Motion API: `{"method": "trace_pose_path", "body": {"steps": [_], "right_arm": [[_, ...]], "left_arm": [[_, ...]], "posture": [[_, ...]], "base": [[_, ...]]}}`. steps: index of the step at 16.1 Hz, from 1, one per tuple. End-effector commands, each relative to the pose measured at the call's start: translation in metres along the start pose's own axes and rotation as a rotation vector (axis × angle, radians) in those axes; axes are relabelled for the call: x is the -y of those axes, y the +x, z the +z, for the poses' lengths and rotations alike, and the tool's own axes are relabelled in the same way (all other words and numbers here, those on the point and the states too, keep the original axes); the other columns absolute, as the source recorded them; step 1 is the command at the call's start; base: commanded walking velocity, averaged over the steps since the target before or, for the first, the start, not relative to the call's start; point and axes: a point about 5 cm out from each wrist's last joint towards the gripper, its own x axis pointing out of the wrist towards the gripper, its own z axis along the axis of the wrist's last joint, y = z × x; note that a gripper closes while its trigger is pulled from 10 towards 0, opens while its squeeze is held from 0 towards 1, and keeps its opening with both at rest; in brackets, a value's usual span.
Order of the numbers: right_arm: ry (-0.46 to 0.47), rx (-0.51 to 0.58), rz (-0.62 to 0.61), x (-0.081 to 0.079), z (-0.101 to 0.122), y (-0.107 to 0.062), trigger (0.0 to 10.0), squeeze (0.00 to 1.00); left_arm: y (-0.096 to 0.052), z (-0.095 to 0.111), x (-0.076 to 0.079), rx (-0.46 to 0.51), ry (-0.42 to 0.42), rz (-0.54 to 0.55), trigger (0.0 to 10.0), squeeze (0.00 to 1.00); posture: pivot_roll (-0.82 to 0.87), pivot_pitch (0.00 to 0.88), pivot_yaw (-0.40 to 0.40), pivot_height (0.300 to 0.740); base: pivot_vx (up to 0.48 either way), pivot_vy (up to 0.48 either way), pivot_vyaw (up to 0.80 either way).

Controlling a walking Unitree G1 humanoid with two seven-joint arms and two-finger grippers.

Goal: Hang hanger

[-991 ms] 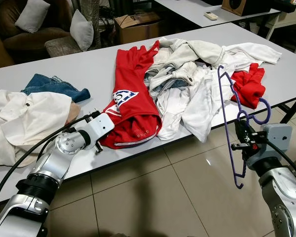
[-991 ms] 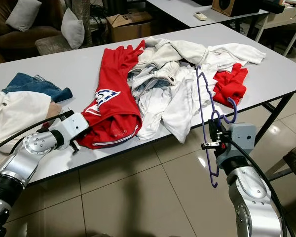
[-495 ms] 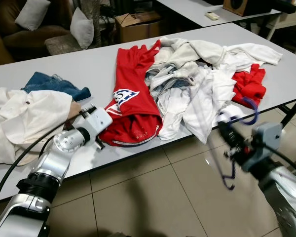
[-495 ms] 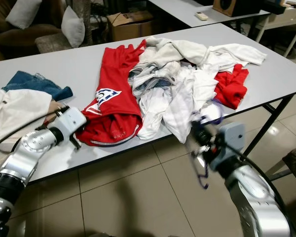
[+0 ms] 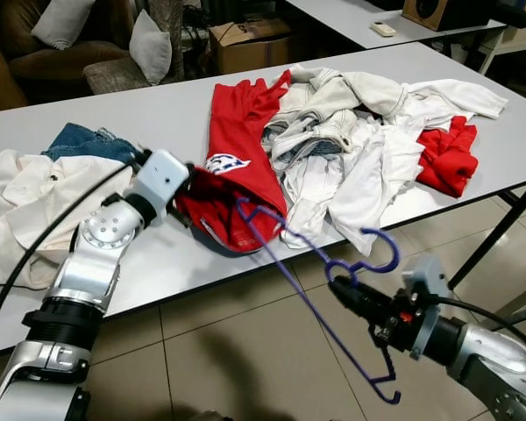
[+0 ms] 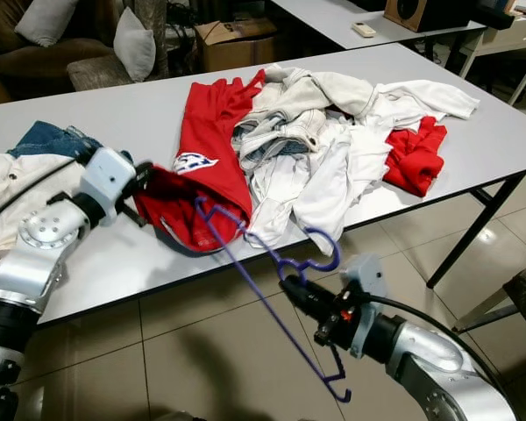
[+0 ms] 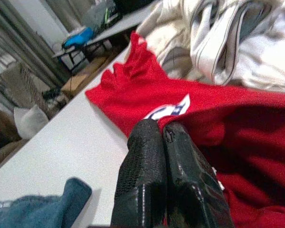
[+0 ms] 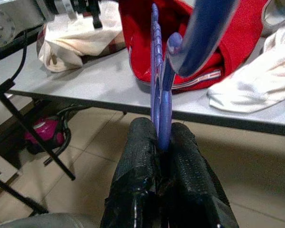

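In the left eye view, the left gripper sits left of centre, pinched tight on the hem of the red jersey and holding that edge lifted off the grey table. The right gripper reaches in from the lower right of the frame, clamped on the purple hanger just below its hook. The hanger slants from the lower right up to the centre, its far end touching the raised jersey edge. A heap of white clothes fills the upper centre, a red garment lies at the right, and jeans and a cream garment lie at the left. A cardboard box stands at the top of the frame.

In the left wrist view, the two black fingers press together at the bottom centre with red cloth caught between their tips. White clothes lie in the upper right.

In the right wrist view, the black fingers at the bottom centre squeeze the hanger wire, which runs up the middle of the frame toward the jersey on the table edge.
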Motion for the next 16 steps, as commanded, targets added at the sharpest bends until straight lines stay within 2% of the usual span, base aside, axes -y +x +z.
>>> {"method": "trace_pose_path", "body": {"steps": [1,3,7,9,10,14,16], "right_arm": [[0.010,-0.005,0.024,0.000,0.002,0.002,10.0,0.00],[0.035,-0.042,0.032,0.004,-0.004,0.008,10.0,0.00],[0.101,-0.065,-0.029,0.030,-0.011,0.024,10.0,0.00],[0.129,-0.075,-0.082,0.041,-0.012,0.031,10.0,0.00],[0.166,-0.051,-0.078,0.047,-0.006,0.039,10.0,0.00],[0.225,-0.018,-0.040,0.060,0.004,0.054,10.0,0.00],[0.222,-0.020,-0.037,0.064,0.007,0.060,10.0,0.00]], "left_arm": [[-0.003,0.005,-0.002,0.022,-0.009,0.000,0.0,0.00],[-0.006,0.015,-0.002,0.081,-0.016,-0.012,0.0,0.00],[-0.016,0.031,0.012,0.179,-0.010,-0.157,0.0,0.00],[-0.018,0.034,0.016,0.186,-0.003,-0.204,0.0,0.00],[-0.019,0.035,0.019,0.178,0.005,-0.242,0.0,0.00],[-0.018,0.039,0.021,0.179,0.010,-0.267,0.0,0.00],[-0.018,0.041,0.022,0.180,0.014,-0.279,0.0,0.00]], "posture": [[-0.16,0.000,0.037,0.740],[-0.15,0.000,0.032,0.740],[-0.14,0.000,0.035,0.740],[-0.14,0.000,0.035,0.740],[-0.14,0.000,0.036,0.740],[-0.14,0.000,0.045,0.740],[-0.13,0.000,0.043,0.740]], "base": [[0.000,0.000,0.00],[0.000,0.000,0.00],[0.000,0.000,0.00],[0.000,0.000,0.00],[0.000,0.000,0.00],[0.000,0.000,0.00],[0.000,0.000,0.00]]}}
